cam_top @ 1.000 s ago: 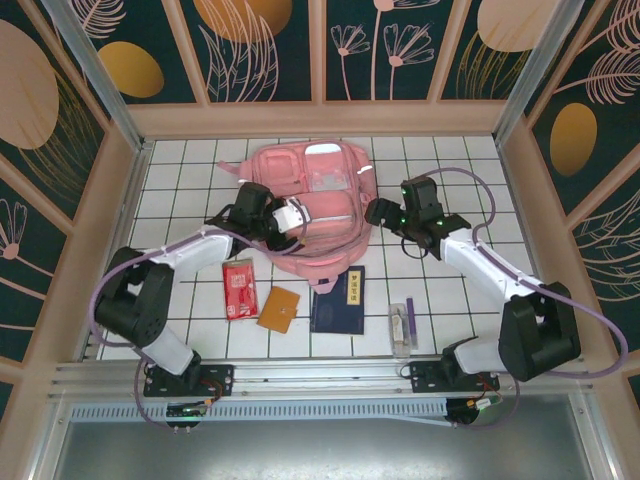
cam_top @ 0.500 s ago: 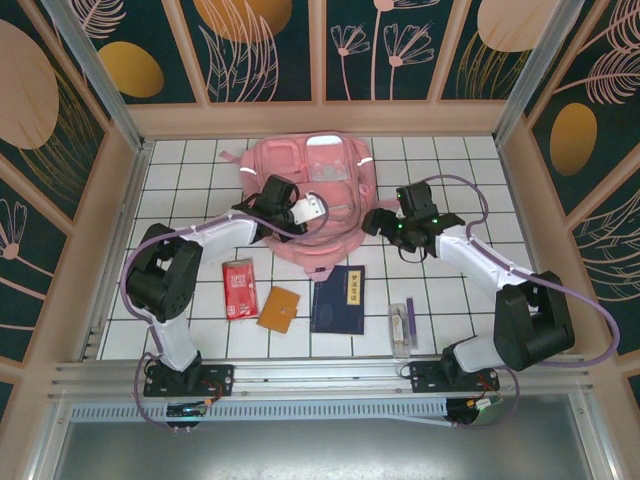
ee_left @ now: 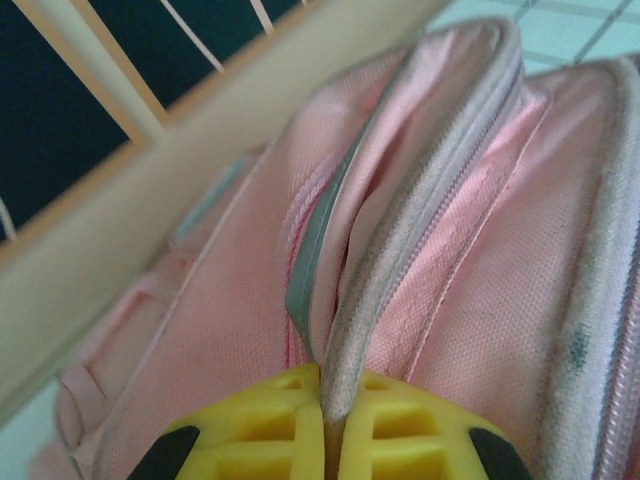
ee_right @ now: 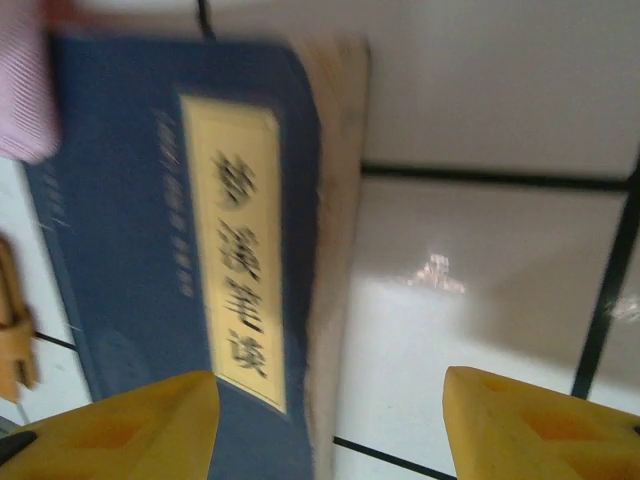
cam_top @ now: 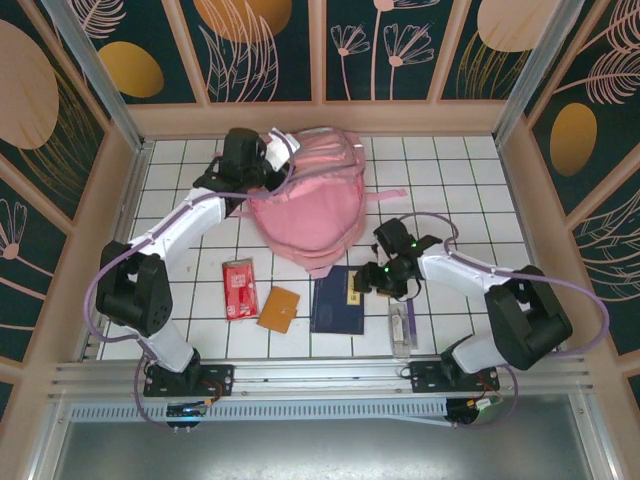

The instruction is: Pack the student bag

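Observation:
The pink student bag [cam_top: 305, 205] lies at the back middle of the table, its top edge pulled up toward the back left. My left gripper [cam_top: 268, 150] is shut on the bag's grey zipper edge [ee_left: 400, 250], which runs out from between the yellow fingers [ee_left: 250, 430]; pink bag fabric [ee_left: 220, 320] lies on both sides. My right gripper [cam_top: 362, 283] hangs low over the right edge of a dark blue book [cam_top: 338, 300]. It is open, one finger over the book's cover [ee_right: 170, 220], the other over bare tile, nothing pinched between them.
A red packet [cam_top: 239, 288] and an orange wallet [cam_top: 279, 309] lie left of the book. A clear case with a purple pen [cam_top: 402, 326] lies right of it. Wooden walls [cam_top: 320, 118] ring the white tiled table [cam_top: 450, 200].
My left gripper shut on the bag's zipper edge and hauled it up toward the back left. The right arm swung from the bag's right side down to the blue book, its jaws narrowing.

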Robot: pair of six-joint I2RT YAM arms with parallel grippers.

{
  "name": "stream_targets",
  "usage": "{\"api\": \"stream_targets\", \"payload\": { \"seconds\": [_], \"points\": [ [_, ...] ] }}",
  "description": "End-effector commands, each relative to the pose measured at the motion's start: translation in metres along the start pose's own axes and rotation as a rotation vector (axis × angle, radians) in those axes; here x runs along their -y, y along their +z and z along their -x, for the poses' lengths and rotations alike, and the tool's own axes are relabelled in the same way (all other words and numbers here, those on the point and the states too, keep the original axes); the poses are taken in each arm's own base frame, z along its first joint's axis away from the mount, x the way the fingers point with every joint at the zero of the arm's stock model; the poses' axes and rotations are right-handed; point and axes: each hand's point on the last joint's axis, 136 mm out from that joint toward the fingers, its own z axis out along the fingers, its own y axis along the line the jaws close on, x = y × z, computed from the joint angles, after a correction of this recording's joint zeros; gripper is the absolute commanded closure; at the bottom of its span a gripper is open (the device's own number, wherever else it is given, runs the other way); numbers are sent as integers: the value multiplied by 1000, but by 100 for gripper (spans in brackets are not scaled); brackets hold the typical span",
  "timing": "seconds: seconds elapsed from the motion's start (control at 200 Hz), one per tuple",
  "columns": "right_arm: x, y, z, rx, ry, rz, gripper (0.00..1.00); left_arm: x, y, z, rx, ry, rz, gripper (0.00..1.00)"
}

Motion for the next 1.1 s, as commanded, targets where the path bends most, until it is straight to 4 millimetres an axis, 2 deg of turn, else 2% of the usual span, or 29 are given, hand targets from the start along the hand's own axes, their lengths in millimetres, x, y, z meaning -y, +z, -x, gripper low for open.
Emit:
{"api": "stream_targets", "payload": {
  "seconds": [0.0, 0.1, 0.15, 0.18, 0.26, 0.31, 0.35, 0.38, 0.445, 0.5, 0.52, 0.581, 0.646, 0.681, 0.741, 0.771, 0.841, 0.941, 1.001, 1.096],
  "points": [
    [-2, 12, -11, -43, 14, 15, 39, -12, -28, 71, 187, 7, 37, 100],
    [-1, 18, -11, -57, 20, 2, 39, -14, -23, 60, 179, 35, 63, 100],
    [-1, 19, -9, -63, 17, -13, 40, -10, -18, 47, 152, 44, 52, 100],
    [-2, 19, -8, -65, 15, -16, 42, -5, -13, 35, 122, 46, 34, 100],
    [-4, 20, -6, -64, 15, -14, 48, 12, -2, -8, 24, 16, -23, 89],
    [-5, 21, -3, -55, 17, -14, 56, 23, 3, -37, -31, -31, -47, 86],
    [-4, 22, -1, -48, 19, -17, 64, 29, 3, -58, -65, -66, -48, 83],
    [-5, 24, 0, -43, 21, -16, 68, 31, 2, -72, -87, -91, -33, 75],
    [-9, 26, 2, -42, 24, 9, 70, 30, -5, -93, -125, -124, 23, 71],
    [-15, 26, 4, -43, 28, 39, 70, 23, -14, -105, -147, -166, 93, 55],
    [-18, 26, 3, -47, 27, 53, 69, 22, -18, -106, -152, -192, 109, 52],
    [-26, 22, 5, -49, 21, 78, 68, 28, -32, -104, -178, -296, 90, 48],
    [-30, 16, 7, -47, 9, 75, 66, 36, -49, -95, -200, -545, 71, 49],
    [-31, 12, 8, -39, 0, 68, 65, 49, -57, -93, -219, -686, 19, 50],
    [-33, 4, 12, -24, -19, 63, 64, 87, -70, -93, -248, -869, -123, 54],
    [-35, 2, 13, -21, -30, 66, 64, 106, -76, -107, -301, -958, -146, 55],
    [-38, 2, 13, -32, -47, 69, 64, 150, -89, -121, -387, -1044, -208, 55],
    [-35, 11, 14, -63, -55, 47, 65, 207, -101, -147, -531, -1138, -283, 52],
    [-26, 19, 14, -74, -45, 9, 69, 232, -102, -160, -588, -1164, -312, 51],
    [-3, 31, 13, -80, -21, -91, 86, 253, -96, -168, -626, -1180, -308, 46]
  ]
}}
